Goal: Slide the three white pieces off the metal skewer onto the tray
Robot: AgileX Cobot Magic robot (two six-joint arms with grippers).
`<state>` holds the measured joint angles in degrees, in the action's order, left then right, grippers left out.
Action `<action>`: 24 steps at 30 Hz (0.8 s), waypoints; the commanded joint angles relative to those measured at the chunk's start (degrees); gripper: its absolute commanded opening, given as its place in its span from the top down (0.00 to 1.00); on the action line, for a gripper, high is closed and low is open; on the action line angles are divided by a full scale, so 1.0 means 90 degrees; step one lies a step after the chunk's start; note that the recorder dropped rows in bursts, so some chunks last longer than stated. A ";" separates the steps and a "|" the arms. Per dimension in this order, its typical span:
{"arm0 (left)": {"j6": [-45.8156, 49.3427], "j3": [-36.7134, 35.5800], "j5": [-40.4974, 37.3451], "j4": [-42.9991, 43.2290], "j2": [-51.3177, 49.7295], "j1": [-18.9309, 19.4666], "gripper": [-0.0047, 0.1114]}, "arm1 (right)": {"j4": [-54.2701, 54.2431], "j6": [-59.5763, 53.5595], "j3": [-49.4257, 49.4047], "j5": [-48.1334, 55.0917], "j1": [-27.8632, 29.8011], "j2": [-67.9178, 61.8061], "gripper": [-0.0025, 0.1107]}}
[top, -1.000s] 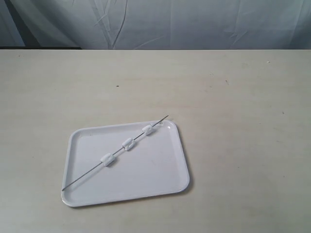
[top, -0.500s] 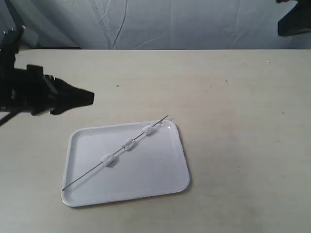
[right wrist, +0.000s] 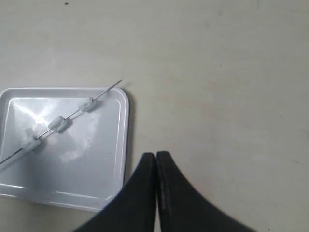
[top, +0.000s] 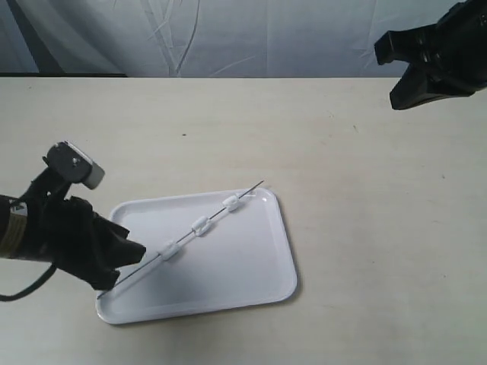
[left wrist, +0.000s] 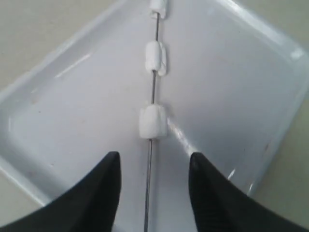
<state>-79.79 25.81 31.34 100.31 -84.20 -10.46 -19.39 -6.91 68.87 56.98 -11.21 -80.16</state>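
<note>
The white tray (top: 251, 266) lies on the table with the thin metal skewer (top: 217, 217) running diagonally across it. Three white pieces (top: 200, 225) are threaded on the skewer, spaced apart. My left gripper (top: 131, 258) is open over the tray's near-left corner, its two fingers on either side of the skewer's lower end; the nearest white piece (left wrist: 153, 122) sits just beyond the fingertips (left wrist: 112, 162), and the skewer (left wrist: 149, 183) runs between them untouched. My right gripper (top: 392, 72) hangs high at the far right, shut and empty; its view shows the tray (right wrist: 104, 159) and skewer (right wrist: 104, 93) below.
A beige table (top: 365, 228) stretches around the tray. A pale wrinkled backdrop (top: 266, 34) hangs behind the table's far edge. The skewer's tip (top: 260, 182) sticks out past the tray's far right corner.
The left arm has swung down from the far left onto the tray's near-left corner, straddling the skewer's end. The right arm has come further into view at the top right.
</note>
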 commanded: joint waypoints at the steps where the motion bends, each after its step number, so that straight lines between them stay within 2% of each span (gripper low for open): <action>1: 0.0563 -0.0336 -0.0809 -0.0041 -0.0012 -0.0556 0.59 | -0.0044 -0.0152 0.0029 0.0028 -0.0025 -0.0144 0.98; 6: 0.0534 -0.0408 -0.1341 -0.0041 -0.0012 -0.0825 0.59 | -0.0017 -0.0299 0.0029 0.0028 -0.0025 -0.0155 0.98; 24: 0.0420 -0.0557 -0.1646 -0.0041 -0.0226 -0.0823 0.62 | -0.0059 -0.0423 0.0029 0.0016 -0.0025 -0.0155 0.98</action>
<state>-75.52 21.07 17.14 100.21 -85.61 -17.61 -19.74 -10.07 68.87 57.45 -11.41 -81.49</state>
